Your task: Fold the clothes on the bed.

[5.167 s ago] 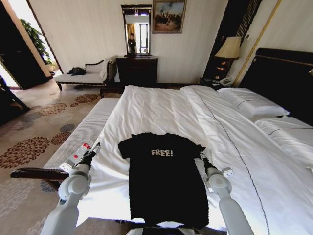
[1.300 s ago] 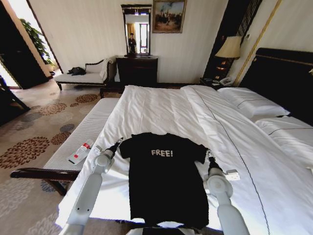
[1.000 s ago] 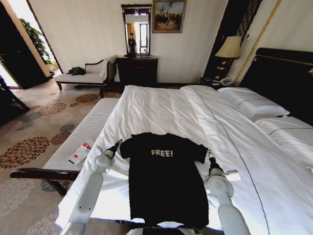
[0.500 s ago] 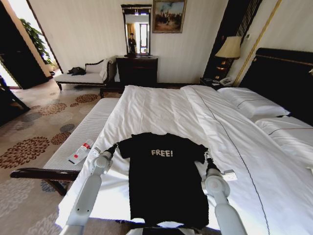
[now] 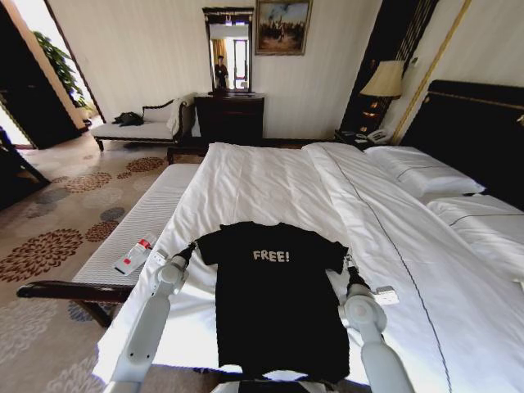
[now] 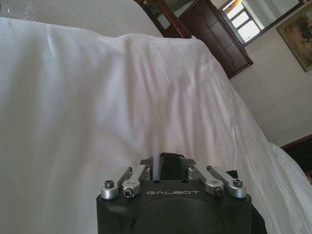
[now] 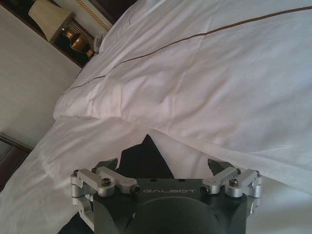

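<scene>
The black T-shirt (image 5: pixel 274 303) with white "FREE!" lettering lies flat, chest up, on the white bed (image 5: pixel 270 184) near its foot edge. My left gripper (image 5: pixel 191 246) is at the tip of the shirt's left sleeve, and its fingers (image 6: pixel 171 163) are partly open at the hem. A sliver of black cloth (image 6: pixel 232 174) shows beside them. My right gripper (image 5: pixel 349 264) is at the right sleeve. It stands open, fingertips (image 7: pixel 214 165) wide apart, with the black sleeve (image 7: pixel 142 157) lying between them on the sheet.
A narrow white-cushioned bench (image 5: pixel 139 225) runs along the bed's left side, and a small white-and-red object (image 5: pixel 135 254) lies on it. Pillows (image 5: pixel 422 176) and a dark headboard (image 5: pixel 483 131) are at the right. A dresser (image 5: pixel 229 119) and chaise (image 5: pixel 139 127) stand far back.
The left arm came over from the bench side to the left sleeve. In the last second it drew slightly left and the sleeve tip went with it. The right gripper edged closer to the right sleeve.
</scene>
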`<state>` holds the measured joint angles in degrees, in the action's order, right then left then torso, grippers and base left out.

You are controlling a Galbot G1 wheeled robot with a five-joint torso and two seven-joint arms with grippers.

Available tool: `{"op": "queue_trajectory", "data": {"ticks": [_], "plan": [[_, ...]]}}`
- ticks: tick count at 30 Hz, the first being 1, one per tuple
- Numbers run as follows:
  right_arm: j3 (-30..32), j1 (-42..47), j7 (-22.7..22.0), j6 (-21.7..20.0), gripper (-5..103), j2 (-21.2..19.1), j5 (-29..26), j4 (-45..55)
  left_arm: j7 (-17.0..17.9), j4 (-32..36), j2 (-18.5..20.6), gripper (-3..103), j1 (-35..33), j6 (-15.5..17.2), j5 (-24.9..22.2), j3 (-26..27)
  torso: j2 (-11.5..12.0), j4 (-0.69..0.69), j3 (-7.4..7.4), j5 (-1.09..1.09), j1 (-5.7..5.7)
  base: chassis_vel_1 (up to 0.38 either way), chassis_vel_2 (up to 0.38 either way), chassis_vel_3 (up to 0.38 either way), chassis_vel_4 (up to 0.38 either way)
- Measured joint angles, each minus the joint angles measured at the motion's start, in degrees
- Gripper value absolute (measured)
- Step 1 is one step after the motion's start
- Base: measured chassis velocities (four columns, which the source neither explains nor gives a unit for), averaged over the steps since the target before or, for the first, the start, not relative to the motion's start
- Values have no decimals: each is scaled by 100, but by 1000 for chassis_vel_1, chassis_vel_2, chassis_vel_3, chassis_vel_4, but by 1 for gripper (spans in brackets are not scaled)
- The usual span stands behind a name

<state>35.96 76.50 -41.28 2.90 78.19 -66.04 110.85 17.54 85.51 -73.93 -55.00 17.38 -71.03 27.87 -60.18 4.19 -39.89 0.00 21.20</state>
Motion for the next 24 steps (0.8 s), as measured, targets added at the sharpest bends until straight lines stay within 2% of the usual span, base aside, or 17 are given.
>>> {"op": "queue_trajectory", "data": {"ticks": [3,5,6,8,11,13,15,17,22,24], "plan": [[-8,5,-4,0,100,2,11,-7,0,-81,-29,39,61,-10,29,-35,0,0,0,1,0,0,0,0,0],[-11,14,-11,0,100,2,18,-7,-4,-179,-75,49,128,-28,73,-73,0,0,0,0,0,0,0,0,0],[-11,14,-11,0,100,2,18,-7,-4,-179,-75,49,128,-28,73,-73,0,0,0,0,0,0,0,0,0],[-11,30,-20,0,100,0,22,-7,-22,-278,-131,60,190,-62,113,-94,0,0,0,0,0,0,0,0,0],[-11,40,-25,0,100,-2,22,-7,-39,-323,-164,66,222,-82,122,-106,0,0,0,0,0,0,0,0,0],[-8,52,-34,0,100,-3,22,-20,-56,-351,-189,80,251,-105,129,-125,0,1,0,0,0,0,0,0,0],[-7,63,-39,0,100,1,23,-40,-73,-363,-194,72,268,-119,130,-138,0,0,0,0,0,0,0,0,0],[-8,65,-43,0,100,5,27,-49,-82,-373,-194,72,279,-129,131,-143,0,0,0,0,0,0,0,0,0],[-34,74,-64,-1,100,37,68,-78,-115,-450,-207,44,340,-174,147,-151,0,0,0,0,0,0,0,0,0],[-37,77,-66,0,100,38,74,-79,-121,-456,-212,44,344,-175,148,-151,0,0,0,0,0,0,0,0,0]]}}
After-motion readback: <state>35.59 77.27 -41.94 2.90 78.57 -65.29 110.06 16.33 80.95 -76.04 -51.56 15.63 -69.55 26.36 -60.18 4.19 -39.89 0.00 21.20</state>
